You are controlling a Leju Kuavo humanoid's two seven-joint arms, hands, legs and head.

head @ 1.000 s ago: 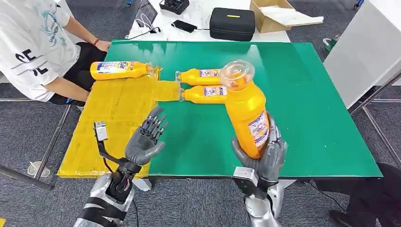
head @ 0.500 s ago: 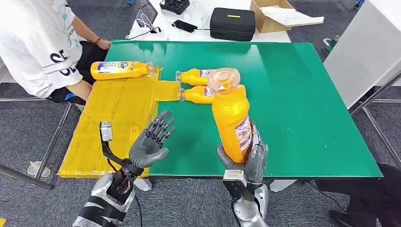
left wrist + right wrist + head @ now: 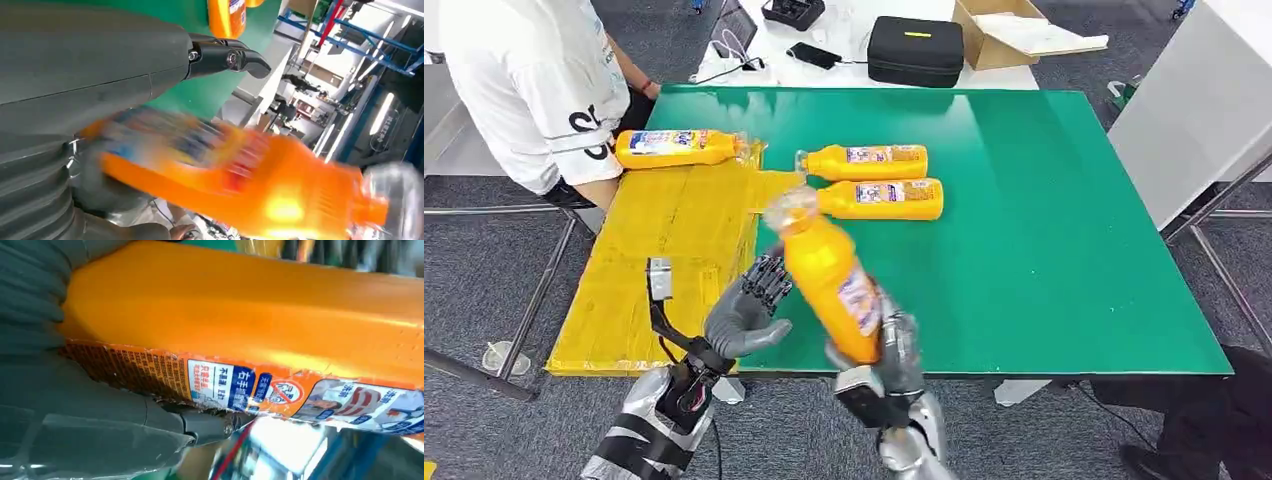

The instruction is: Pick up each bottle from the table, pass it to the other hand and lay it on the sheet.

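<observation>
your right robot hand (image 3: 886,352) grips the orange bottle (image 3: 829,277) by its lower body, held off the green surface (image 3: 1064,220) near its front edge and tilted so the clear cap leans toward the left robot hand (image 3: 744,308). that left robot hand is open, fingers spread, just beside the bottle and holding nothing. two more bottles (image 3: 874,180) lie side by side on the green surface. another bottle (image 3: 679,147) lies at the far end of the yellow sheet (image 3: 664,250), near a person in a white shirt (image 3: 544,80).

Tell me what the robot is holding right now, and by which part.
The right hand grips an orange bottle around its base end; the left hand holds nothing.
</observation>
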